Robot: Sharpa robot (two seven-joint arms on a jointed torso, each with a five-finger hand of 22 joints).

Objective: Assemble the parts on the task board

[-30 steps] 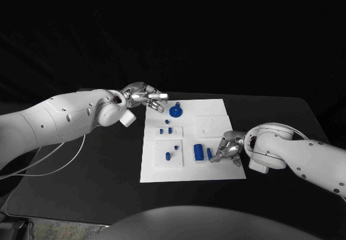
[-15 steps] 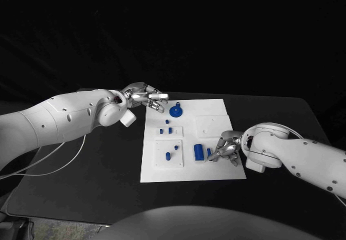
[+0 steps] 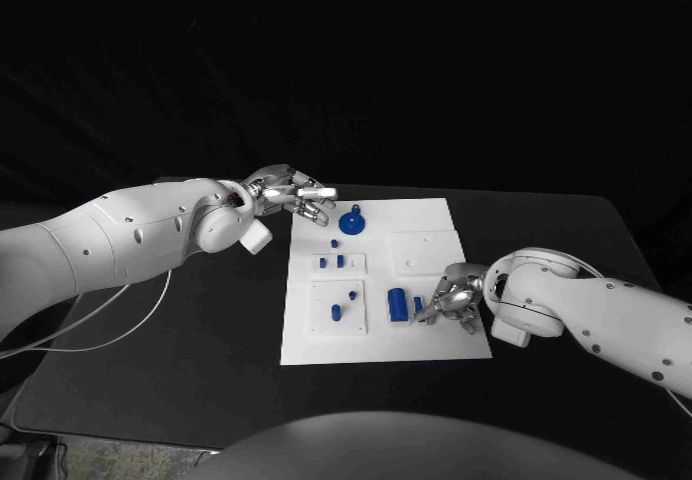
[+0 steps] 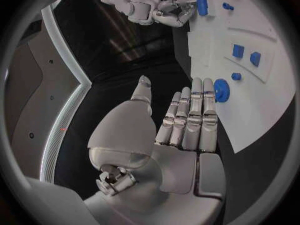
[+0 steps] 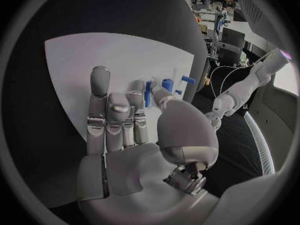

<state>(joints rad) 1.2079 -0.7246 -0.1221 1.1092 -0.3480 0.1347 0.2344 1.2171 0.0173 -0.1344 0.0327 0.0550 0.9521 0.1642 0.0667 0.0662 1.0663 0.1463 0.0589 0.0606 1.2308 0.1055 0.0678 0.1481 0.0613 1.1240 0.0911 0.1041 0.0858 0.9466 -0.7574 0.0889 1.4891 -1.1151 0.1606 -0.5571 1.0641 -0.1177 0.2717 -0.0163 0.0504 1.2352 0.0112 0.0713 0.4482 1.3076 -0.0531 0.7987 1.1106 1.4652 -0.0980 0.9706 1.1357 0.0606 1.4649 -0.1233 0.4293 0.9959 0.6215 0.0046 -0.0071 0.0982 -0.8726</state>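
Note:
The white task board [image 3: 433, 335] lies in the middle of the black table. Near its far edge is a round blue part with a loop [image 3: 352, 220], seen again as the round part [image 4: 220, 90] just beyond my left hand's fingertips. My left hand [image 3: 296, 192] hovers at the board's far left corner, fingers straight, holding nothing. A tall blue block [image 3: 397, 304] and a slim blue piece [image 3: 418, 305] stand at the near right. My right hand [image 3: 454, 297] has its thumb and fingertips at the slim piece [image 5: 149, 92]; a grip is not clear.
Several small blue parts sit in the board's raised white panels: a pair [image 3: 332, 262], and two more [image 3: 343, 304]; one peg stands outside them. A bare square panel [image 3: 427, 250] lies far right. White cables [image 3: 116, 320] trail over the table at the left.
My right hand has crept slightly left, closer to the slim blue piece. The left hand and the parts on the board have stayed put.

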